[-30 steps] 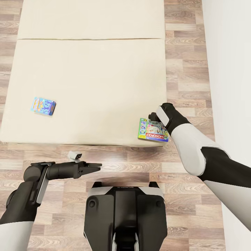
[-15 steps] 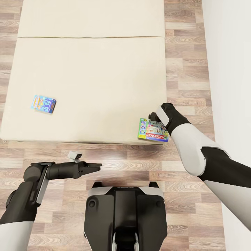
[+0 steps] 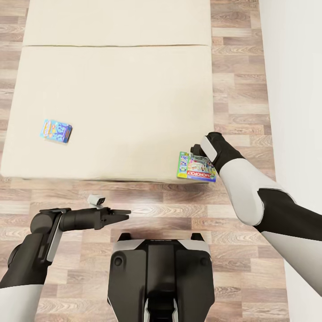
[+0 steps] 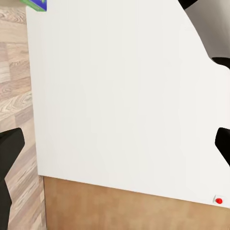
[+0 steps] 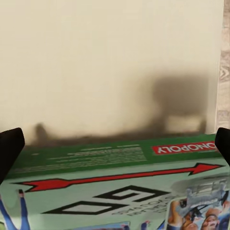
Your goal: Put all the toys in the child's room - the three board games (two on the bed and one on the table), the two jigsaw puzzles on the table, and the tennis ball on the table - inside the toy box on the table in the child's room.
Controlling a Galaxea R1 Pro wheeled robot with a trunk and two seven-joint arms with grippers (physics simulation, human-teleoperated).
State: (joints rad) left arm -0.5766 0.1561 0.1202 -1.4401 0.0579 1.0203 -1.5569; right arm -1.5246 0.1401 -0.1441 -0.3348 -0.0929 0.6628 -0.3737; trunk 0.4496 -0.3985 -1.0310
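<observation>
At the bed's [image 3: 112,103] near right corner, your right gripper [image 3: 199,151] sits at the far edge of the Monopoly box [image 3: 196,167], which it holds off the mattress. Your right wrist view looks across the box lid [image 5: 115,191], with the two dark fingertips [image 5: 9,148] wide apart at either side of the picture; they already hold the box. Judge the box as light, stiff cardboard with a smooth, somewhat slippery print: hold it across a thin edge, near the middle, so it does not swing. The small blue game [image 3: 56,130] lies well apart, toward the mattress's left side. Your left gripper [image 3: 123,214] hangs over the wood floor [image 3: 241,89] before the bed, fingers open, holding nothing. A white wall [image 3: 295,67] runs close on your right, limiting elbow room.
</observation>
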